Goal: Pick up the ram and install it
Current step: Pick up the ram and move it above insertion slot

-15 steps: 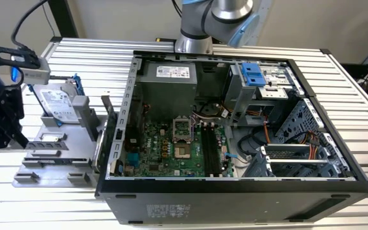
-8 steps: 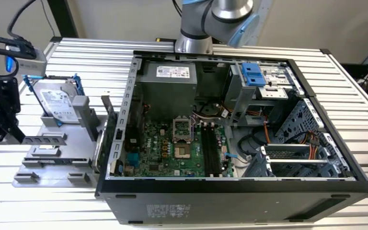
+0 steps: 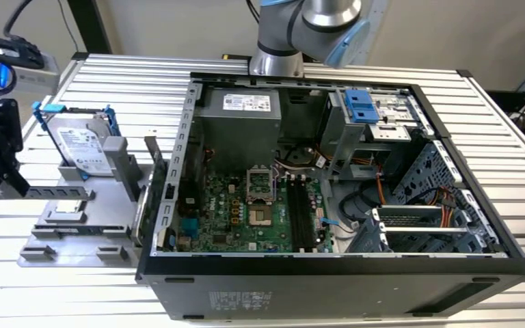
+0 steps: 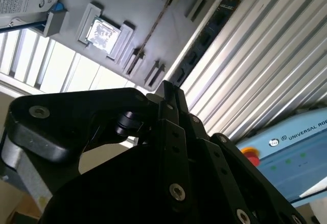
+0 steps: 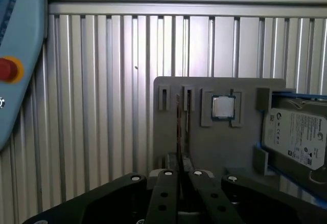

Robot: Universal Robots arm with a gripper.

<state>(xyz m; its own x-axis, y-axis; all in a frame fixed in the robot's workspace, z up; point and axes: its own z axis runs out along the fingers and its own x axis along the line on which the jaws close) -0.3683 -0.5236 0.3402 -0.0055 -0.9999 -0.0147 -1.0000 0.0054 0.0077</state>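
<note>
The ram (image 5: 179, 127) is a thin dark stick seen edge-on over the grey holder (image 5: 204, 142). It runs above the holder and into my fingertips. In the second wrist view the ram (image 4: 153, 27) is a dark strip beside the same holder. My gripper (image 5: 180, 175) has its fingers drawn together on the ram's near end. In the exterior view the black gripper (image 3: 7, 184) hangs at the holder's (image 3: 71, 236) left end, far from the black memory slots (image 3: 303, 212) on the green motherboard.
A silver-labelled hard drive (image 3: 82, 145) with blue clips stands at the back of the holder, and a small silver chip (image 5: 223, 106) lies beside the posts. The open computer case (image 3: 335, 273) stands at the exterior view's right. A blue teach pendant (image 5: 15, 55) lies on the slatted table.
</note>
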